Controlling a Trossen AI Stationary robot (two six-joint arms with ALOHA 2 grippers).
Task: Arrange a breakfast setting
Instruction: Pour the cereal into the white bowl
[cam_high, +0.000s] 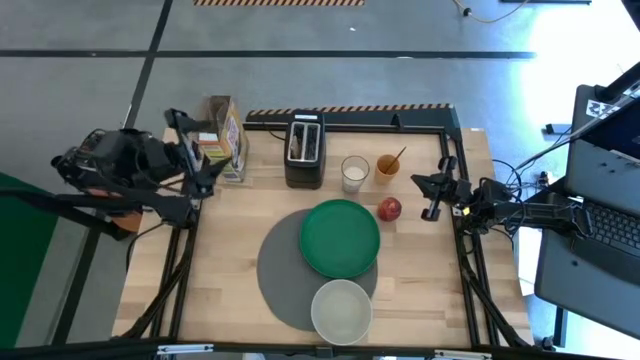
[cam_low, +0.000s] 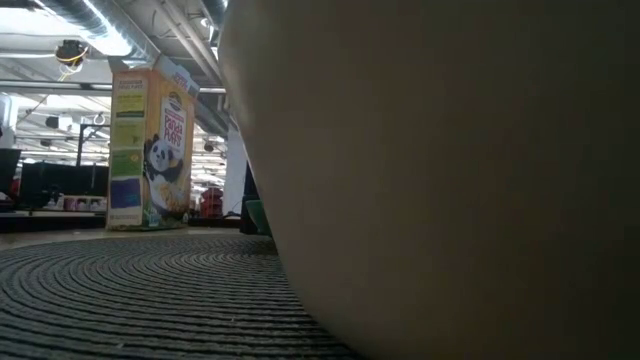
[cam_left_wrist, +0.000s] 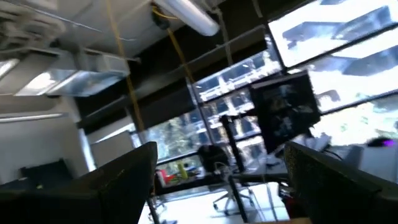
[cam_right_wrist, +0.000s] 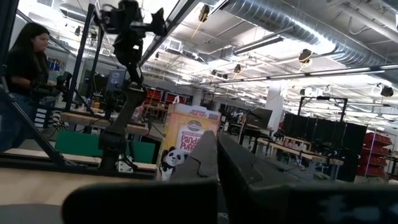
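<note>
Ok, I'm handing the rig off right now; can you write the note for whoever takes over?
Left gripper: jaws open, empty, beside the cereal box at the back left.
Right gripper: jaws shut, empty, by the table's right edge, near the apple.
Done: green plate and pale bowl are on the grey mat.
Left: apple lies on bare table beside the plate; spoon stands in the orange cup; no cereal visible in the bowl; toast not clearly visible at the toaster.
</note>
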